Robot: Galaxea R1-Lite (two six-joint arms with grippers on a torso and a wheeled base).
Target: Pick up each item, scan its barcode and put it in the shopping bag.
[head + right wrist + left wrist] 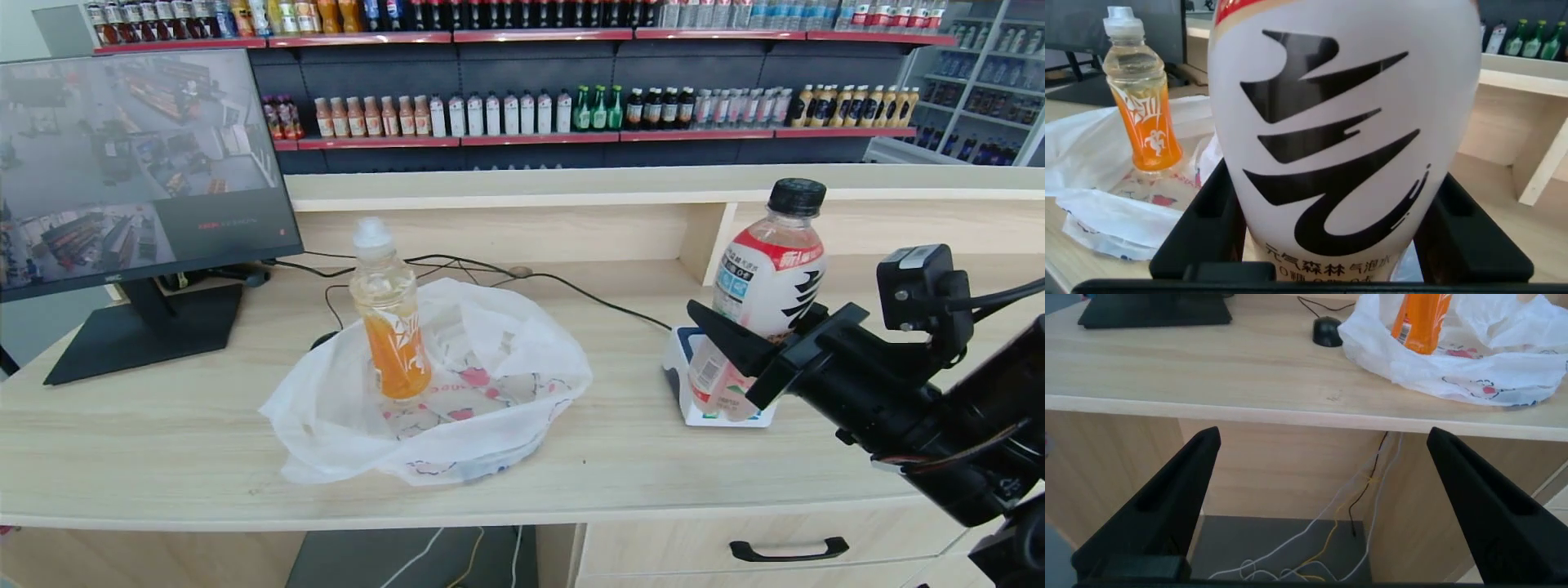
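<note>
**Left gripper** (1323, 437): fingers spread wide, holding nothing and touching nothing. It sits out in front of the counter (163, 457), lower than the front edge. It faces the open recess beneath, where loose cables (1323, 547) hang.

**Monitor** (139, 163): on its stand at the counter's rear left corner.

**Mouse** (1328, 331): on the counter just beside the left side of the bag.

**Shopping bag** (506, 359): white, lying open near the middle of the counter, close to the front edge.

**Orange bottle** (390, 327): upright inside the bag, toward its left side, cap on.

**Black cable** (604, 306): runs from behind the bag toward the scanner. A bare strip of counter separates bag and scanner.

**Scanner** (676, 367): a white box on the right part of the counter.

**White-labelled bottle** (767, 278): nearly upright with a black cap, its base directly over the scanner. Whether it touches the scanner cannot be told.

**Right gripper** (755, 302): fingers clamped on either side of this bottle's lower body. The arm enters from the counter's front right corner, with the wrist angled toward the rear left.

**Drawer handle** (788, 551): below the front edge at the right, under the arm.
</note>
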